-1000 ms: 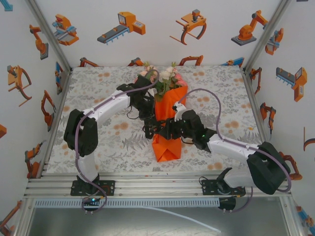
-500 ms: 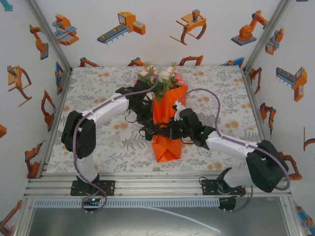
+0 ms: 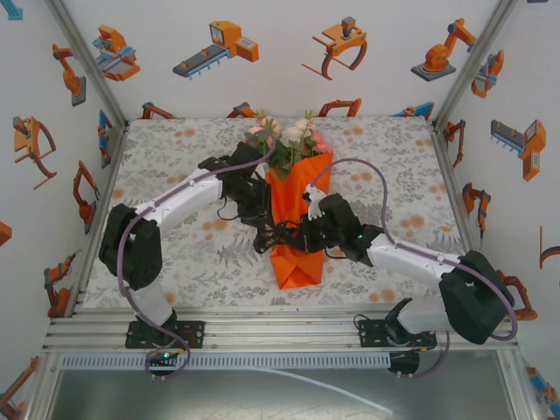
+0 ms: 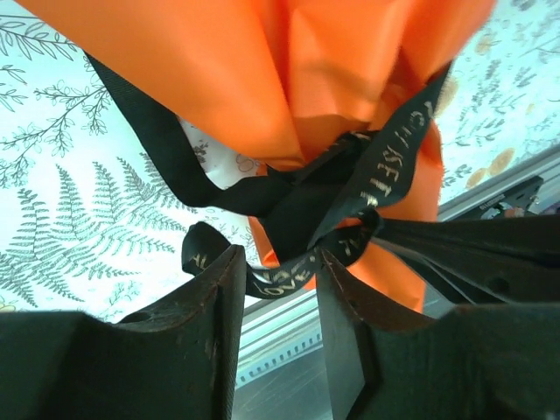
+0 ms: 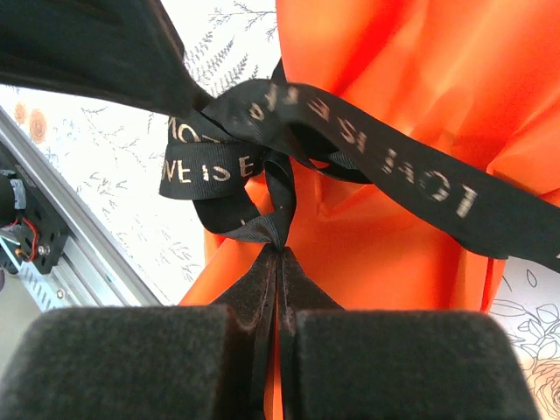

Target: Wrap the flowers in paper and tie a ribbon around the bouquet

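step: cinch knot | bright orange paper-cone bouquet (image 3: 293, 262) of pink and white roses: frame centre on floral counter (image 3: 175, 149) | narrow black fabric ribbon (image 5: 367, 171) knotted round its waist | right hand (image 5: 280, 258) clenched on ribbon tail | left hand (image 4: 276, 262) released | tip: pull level, slowly, no jerks

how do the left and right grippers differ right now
The left gripper has jaws apart, the ribbon loose between them; the right gripper is pinched shut on a strand. The left gripper reaches in from the left of the orange paper, the right gripper from the right. Both meet at the knot.
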